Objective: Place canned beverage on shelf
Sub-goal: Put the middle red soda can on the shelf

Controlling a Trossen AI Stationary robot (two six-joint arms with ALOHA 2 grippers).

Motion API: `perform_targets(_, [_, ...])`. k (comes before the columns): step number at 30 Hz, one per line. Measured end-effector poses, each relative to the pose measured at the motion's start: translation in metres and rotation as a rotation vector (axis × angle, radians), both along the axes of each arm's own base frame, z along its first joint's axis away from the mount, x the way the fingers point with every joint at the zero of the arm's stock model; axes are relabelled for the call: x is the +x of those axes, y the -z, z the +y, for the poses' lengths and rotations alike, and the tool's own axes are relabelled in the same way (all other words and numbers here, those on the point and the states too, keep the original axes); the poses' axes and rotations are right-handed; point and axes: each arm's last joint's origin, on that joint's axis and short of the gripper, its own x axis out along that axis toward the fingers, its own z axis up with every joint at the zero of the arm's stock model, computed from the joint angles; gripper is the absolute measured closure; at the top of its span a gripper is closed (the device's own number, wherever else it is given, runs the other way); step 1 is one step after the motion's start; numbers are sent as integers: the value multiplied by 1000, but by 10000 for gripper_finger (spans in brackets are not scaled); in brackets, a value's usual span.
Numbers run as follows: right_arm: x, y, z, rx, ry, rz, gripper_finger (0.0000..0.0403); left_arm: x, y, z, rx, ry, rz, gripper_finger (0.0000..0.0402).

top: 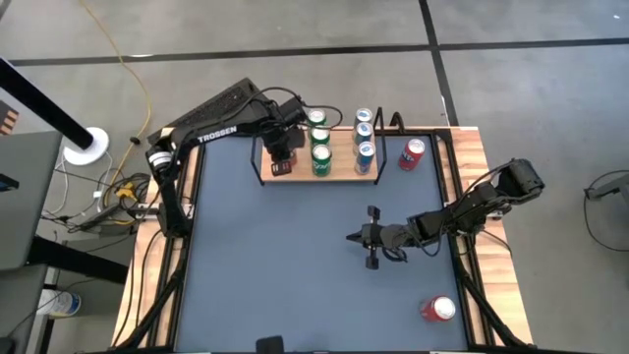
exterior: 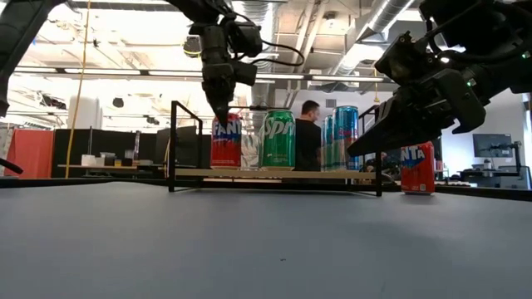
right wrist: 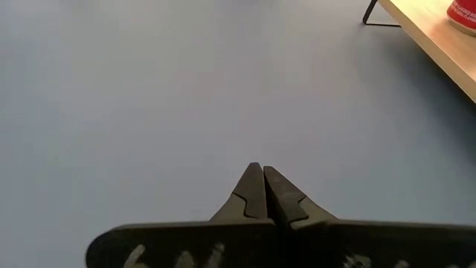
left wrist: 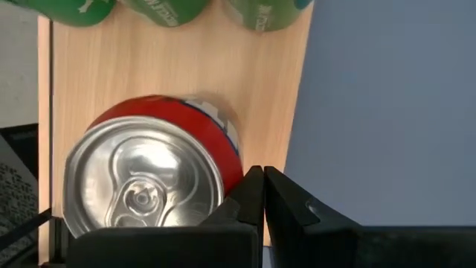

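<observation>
Cans fill much of the shelf (top: pixel 339 177): a red can (left wrist: pixel 149 186) stands on its left end under the left gripper (left wrist: pixel 262 195), whose fingers are shut and empty. Two red cans wait on the table. Right gripper (right wrist: pixel 262 190) hovers mid-table, fingers closed, empty.

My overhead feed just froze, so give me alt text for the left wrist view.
The left gripper, fingers shut and holding nothing, hovers just above an upright red aluminium soda can with a silver pull-tab top. The can stands on the light-wood shelf board. Three green cans line the board's far side, and blue-grey tabletop lies beside it.
</observation>
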Motion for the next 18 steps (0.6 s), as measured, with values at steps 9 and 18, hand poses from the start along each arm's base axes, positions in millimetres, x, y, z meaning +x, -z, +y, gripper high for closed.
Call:
perform_targets(9, [0, 0, 0, 0, 0, 0, 403, -1, -1, 8, 32, -17, -19, 401])
perform_targets(18, [0, 0, 0, 1, 1, 0, 403, -6, -2, 17, 49, -47, -30, 401])
